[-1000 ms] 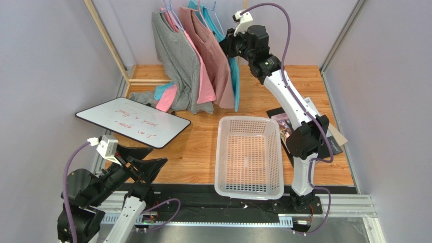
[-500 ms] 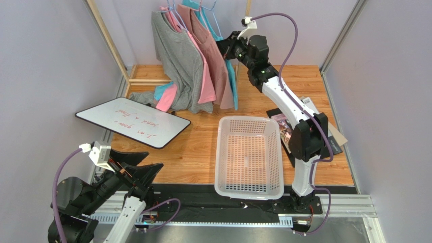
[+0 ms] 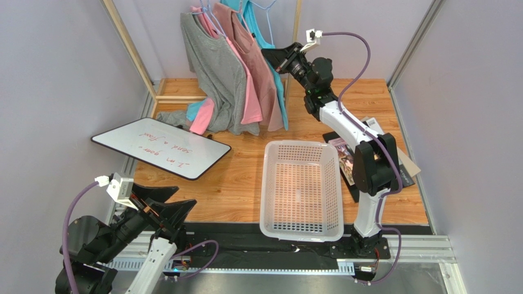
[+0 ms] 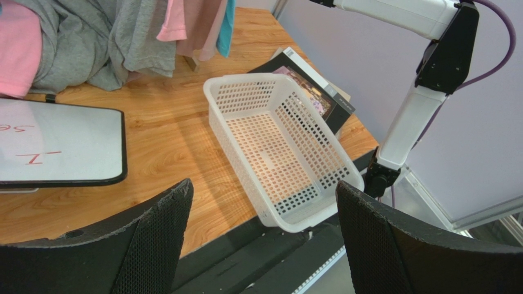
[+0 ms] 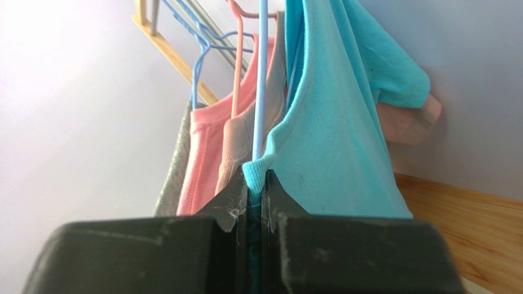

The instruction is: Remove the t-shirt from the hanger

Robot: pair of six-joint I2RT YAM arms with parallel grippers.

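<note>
Wooden table (image 3: 245,177), rail at back: the turquoise t-shirt (image 5: 334,135) hangs at the row's right end, beside a brown-pink shirt (image 3: 255,67), on its light-blue wire hanger (image 5: 263,79). White basket (image 3: 302,143) waits centre-front, prob. as drop spot. Right gripper (image 5: 255,184), raised to the rail, has its jaws pressed together on the collar edge just below the wire, apparently to tug the neck off. Left gripper (image 4: 263,187), spread wide & empty, hangs front-left.

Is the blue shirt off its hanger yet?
Not yet. Done: the right tool is up at the turquoise t-shirt. In hand: it is shut on the neckline. Left: pulling it off the light-blue hanger, whose wire goes into the collar. The left tool is open.
</note>
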